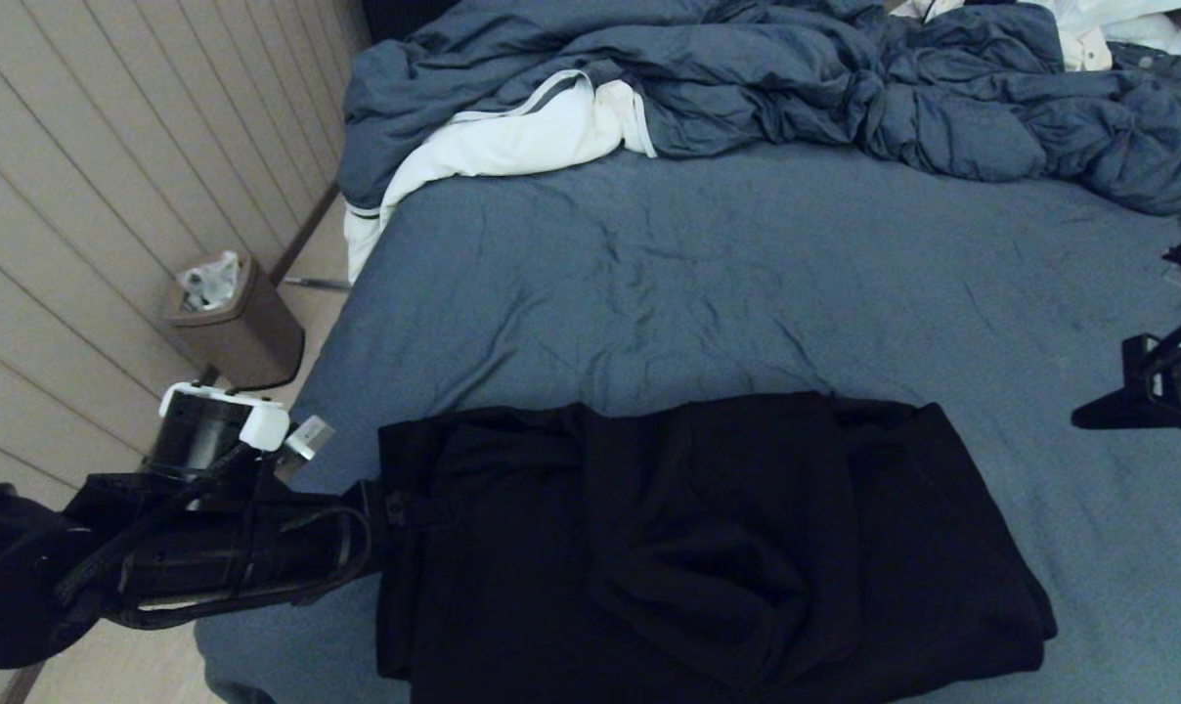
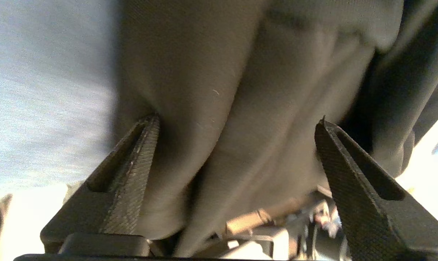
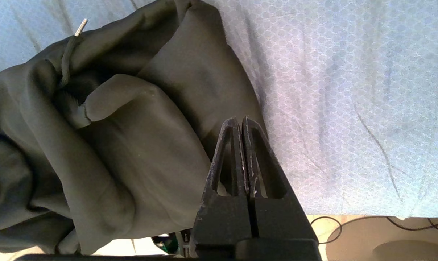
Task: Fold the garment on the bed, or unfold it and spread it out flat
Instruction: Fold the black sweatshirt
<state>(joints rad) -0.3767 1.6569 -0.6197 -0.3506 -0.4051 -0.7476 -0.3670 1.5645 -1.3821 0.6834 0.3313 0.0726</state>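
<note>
Black garment (image 2: 240, 108) between spread left fingers (image 2: 135, 174).

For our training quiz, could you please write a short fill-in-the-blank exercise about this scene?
1. The black hoodie lies on the ____ edge of the bed.
2. The left gripper is ____, with hoodie fabric between its fingers.
3. The right gripper is ____ and holds nothing.
4. The bin stands on the robot's ____ side.

Missing words: near; open; shut; left

No readable text, label, brand, number or sign shows in any view.
</note>
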